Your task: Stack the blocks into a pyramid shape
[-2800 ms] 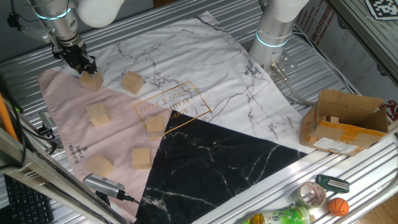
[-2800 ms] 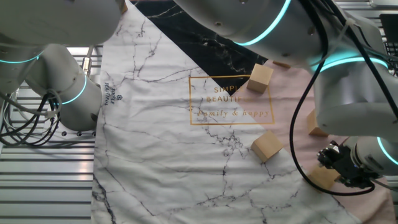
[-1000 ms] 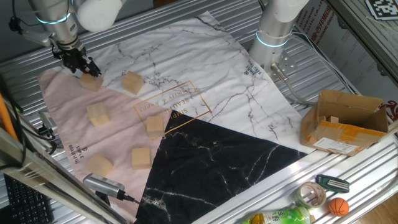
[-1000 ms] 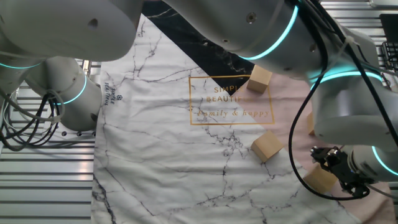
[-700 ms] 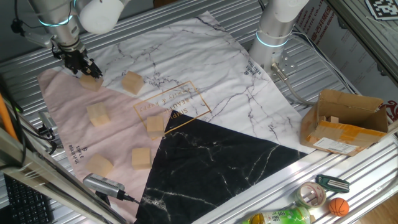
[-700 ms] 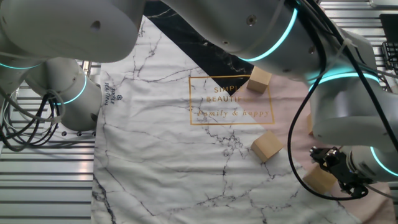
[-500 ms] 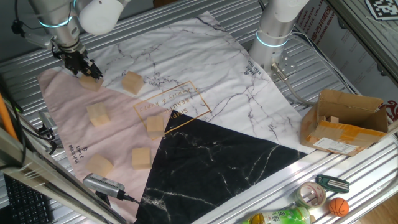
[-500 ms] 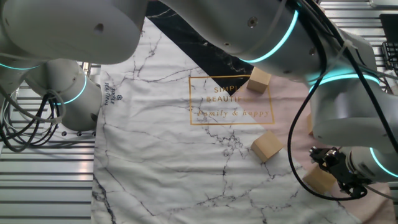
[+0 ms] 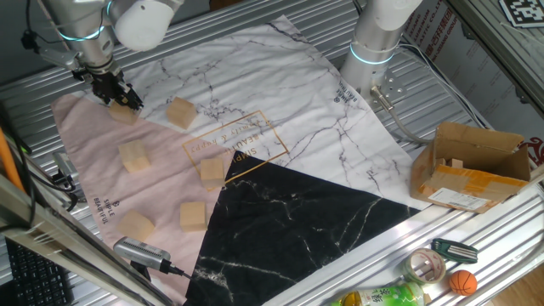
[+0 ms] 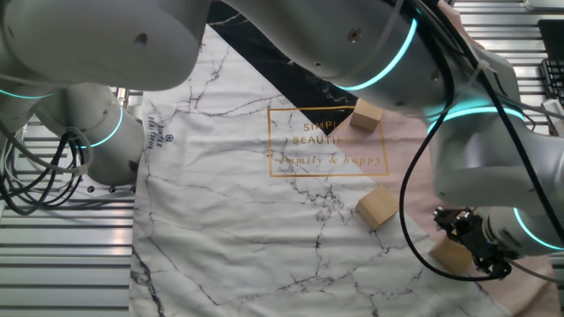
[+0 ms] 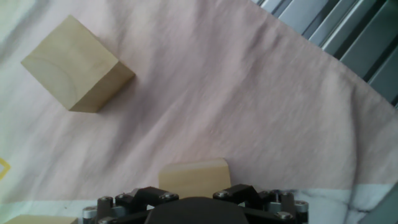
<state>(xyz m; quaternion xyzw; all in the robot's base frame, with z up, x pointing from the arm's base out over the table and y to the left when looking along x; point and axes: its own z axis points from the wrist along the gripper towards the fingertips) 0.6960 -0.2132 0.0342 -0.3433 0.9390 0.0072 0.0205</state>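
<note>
Several light wooden blocks lie scattered on the pink and white cloth: one (image 9: 180, 112), one (image 9: 133, 156), one (image 9: 212, 171), and two near the front edge (image 9: 193, 215) (image 9: 136, 225). My gripper (image 9: 120, 93) is at the far left corner, down over another block (image 9: 127, 110). In the hand view that block (image 11: 194, 177) sits between the open jaws over the pink cloth, and a loose block (image 11: 78, 62) lies beyond it. In the other fixed view the gripper (image 10: 469, 241) is open over this block (image 10: 451, 256), right of a free block (image 10: 377, 206).
A brown cardboard box (image 9: 472, 166) stands at the right. A second arm's base (image 9: 378, 42) is at the back. A tape roll (image 9: 427, 265), a small ball (image 9: 461, 282) and a bottle (image 9: 382, 296) lie at the front. Metal slats (image 11: 348, 37) border the cloth.
The arm has turned and shifted slightly above the corner block. In the other fixed view the gripper and the block have crept a little to the left. The other blocks have not moved.
</note>
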